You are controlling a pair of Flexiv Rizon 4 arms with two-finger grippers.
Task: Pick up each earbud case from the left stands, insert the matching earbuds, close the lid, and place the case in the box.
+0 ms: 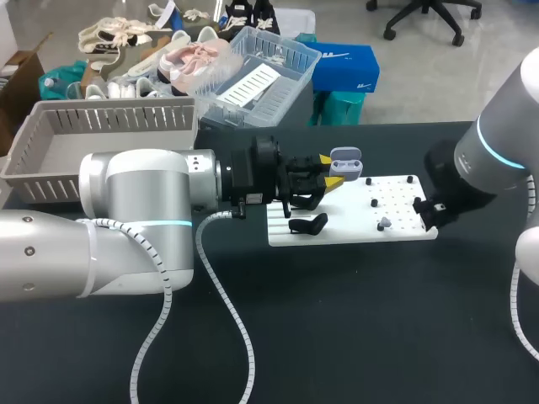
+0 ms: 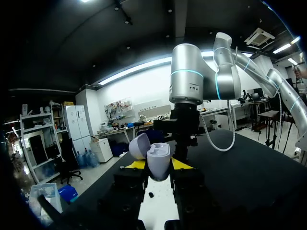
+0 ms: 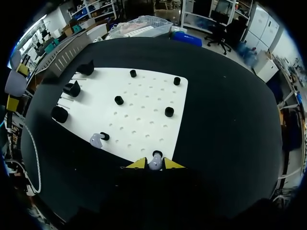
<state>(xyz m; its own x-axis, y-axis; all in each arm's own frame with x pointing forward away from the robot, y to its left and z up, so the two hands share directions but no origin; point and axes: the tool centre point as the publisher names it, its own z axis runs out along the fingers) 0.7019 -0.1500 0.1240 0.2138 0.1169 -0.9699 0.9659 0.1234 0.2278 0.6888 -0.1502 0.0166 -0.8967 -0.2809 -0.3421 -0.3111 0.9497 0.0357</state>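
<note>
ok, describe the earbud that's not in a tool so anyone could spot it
Find the white board on the dark table. Near its edge facing the robot, a small pale grey earbud lies beside a black peg. The other earbud sits between the right tool's yellow tips; this one lies free.

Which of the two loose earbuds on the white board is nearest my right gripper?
The edge earbud, at the rim of the white board, gripped by the right gripper; the other earbud lies apart, beside a black peg.
</note>
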